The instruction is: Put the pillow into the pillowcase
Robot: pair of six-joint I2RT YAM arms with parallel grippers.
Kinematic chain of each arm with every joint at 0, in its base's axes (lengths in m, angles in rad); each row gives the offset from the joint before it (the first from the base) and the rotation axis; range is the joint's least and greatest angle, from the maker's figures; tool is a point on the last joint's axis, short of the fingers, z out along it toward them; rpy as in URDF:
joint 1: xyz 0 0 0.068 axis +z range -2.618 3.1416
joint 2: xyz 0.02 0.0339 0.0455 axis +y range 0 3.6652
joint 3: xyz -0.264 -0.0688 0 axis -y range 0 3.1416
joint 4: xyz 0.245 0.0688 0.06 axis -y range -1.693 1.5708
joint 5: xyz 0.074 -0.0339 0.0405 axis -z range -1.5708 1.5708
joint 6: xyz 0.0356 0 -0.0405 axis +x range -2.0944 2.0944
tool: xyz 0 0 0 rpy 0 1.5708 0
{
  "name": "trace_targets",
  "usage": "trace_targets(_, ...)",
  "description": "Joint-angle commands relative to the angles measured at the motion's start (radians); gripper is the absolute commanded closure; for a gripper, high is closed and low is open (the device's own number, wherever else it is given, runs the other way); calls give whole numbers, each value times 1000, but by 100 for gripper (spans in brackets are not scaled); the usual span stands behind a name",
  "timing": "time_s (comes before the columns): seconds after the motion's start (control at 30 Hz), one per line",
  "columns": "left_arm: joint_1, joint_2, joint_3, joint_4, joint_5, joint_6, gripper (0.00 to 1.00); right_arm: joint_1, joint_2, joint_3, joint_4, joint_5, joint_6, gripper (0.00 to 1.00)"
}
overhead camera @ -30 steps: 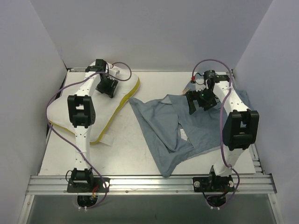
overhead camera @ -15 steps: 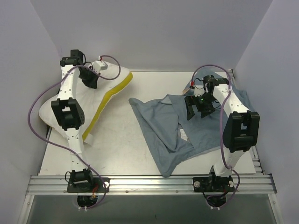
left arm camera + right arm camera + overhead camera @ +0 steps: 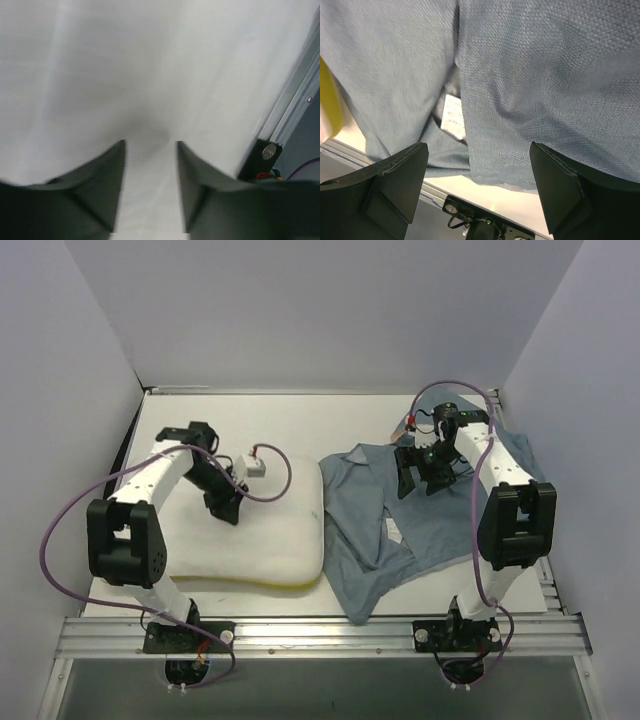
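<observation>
The white pillow (image 3: 265, 540) lies flat at the front left of the table, its yellow band (image 3: 250, 583) along the near edge. My left gripper (image 3: 228, 508) moves just above its top. In the left wrist view the fingers (image 3: 107, 170) stand partly open with nothing pinched between them. The grey-blue pillowcase (image 3: 365, 500) lies crumpled to the right, its left edge touching the pillow. My right gripper (image 3: 420, 475) hovers open over its far part. In the right wrist view pillowcase cloth (image 3: 545, 75) and a white label (image 3: 453, 117) lie below the wide jaws.
An aluminium rail (image 3: 320, 632) runs along the table's front edge, with both arm bases bolted to it. White walls close in the left, right and back. A purple cable (image 3: 60, 520) loops off the left arm, and another (image 3: 478, 540) hangs beside the right arm.
The left arm swung the pillow down from the back left wall and laid it flat at the front left, against the pillowcase. The right gripper barely moved.
</observation>
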Motion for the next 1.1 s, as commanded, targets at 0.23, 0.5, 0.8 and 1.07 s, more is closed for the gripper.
trace_targets(0.23,-63,-135,54,170,70,-30,3,1,-35,-11,-42,-39,-26,0)
trace_targets(0.5,-292,-117,-21,168,76,172,3,-18,-84,-55,-61,-29,-60,0)
trace_targets(0.8,-406,97,-136,306,7,130,3,-36,-118,-75,-83,11,-77,0)
trace_targets(1.07,-464,185,-238,588,-247,9,25,-64,-89,-48,-80,19,-82,0)
